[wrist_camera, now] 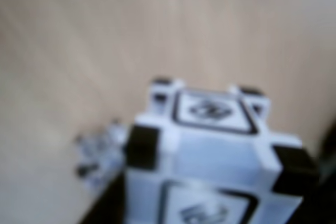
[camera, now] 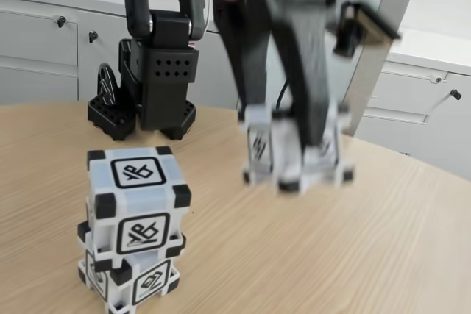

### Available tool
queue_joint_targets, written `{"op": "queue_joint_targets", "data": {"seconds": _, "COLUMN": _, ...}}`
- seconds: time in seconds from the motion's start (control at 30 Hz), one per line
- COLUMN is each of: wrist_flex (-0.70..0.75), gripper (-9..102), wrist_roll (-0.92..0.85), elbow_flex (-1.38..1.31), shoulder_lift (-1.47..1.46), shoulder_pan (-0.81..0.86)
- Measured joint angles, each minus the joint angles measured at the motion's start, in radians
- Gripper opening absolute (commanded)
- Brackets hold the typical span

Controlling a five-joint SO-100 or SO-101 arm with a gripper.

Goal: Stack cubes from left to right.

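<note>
The dark two-finger gripper [camera: 294, 159] of the black robot arm is clenched on one white plastic cube with black corner blocks [camera: 263, 146]; in the fixed view its fingers reach down over the cube's front and are spread no wider than the cube itself. The picture is blurred there, so finer contact detail cannot be told. This held cube is in the air, well above the light wooden tabletop [camera: 383, 240], right of centre. In the wrist view the same cube [wrist_camera: 220, 150] sits against the lower edge, with dark gripper parts flanking it at the lower left and lower right and the tabletop [wrist_camera: 79, 51] behind it. Two more white cubes with black corner blocks stand stacked at the lower left of the fixed view, well apart from the held one: the upper cube [camera: 137, 196] rests on the lower cube [camera: 129, 277], turned slightly against it. Each visible face carries a black-framed square glyph; these are symbols, with no readable letters or brand names. The arm's black base [camera: 143, 108] stands at the table's far edge, before white cabinets [camera: 44, 49].
</note>
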Motion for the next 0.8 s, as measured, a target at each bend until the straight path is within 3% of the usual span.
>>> {"op": "queue_joint_targets", "data": {"seconds": 0.47, "wrist_flex": -0.003, "gripper": 18, "wrist_roll": -0.031, "elbow_flex": 0.0, "shoulder_lift": 0.212, "shoulder_pan": 0.244}}
{"op": "queue_joint_targets", "data": {"seconds": 0.8, "wrist_flex": 0.025, "gripper": 17, "wrist_roll": -0.071, "elbow_flex": 0.0, "shoulder_lift": 0.212, "shoulder_pan": 0.29}}
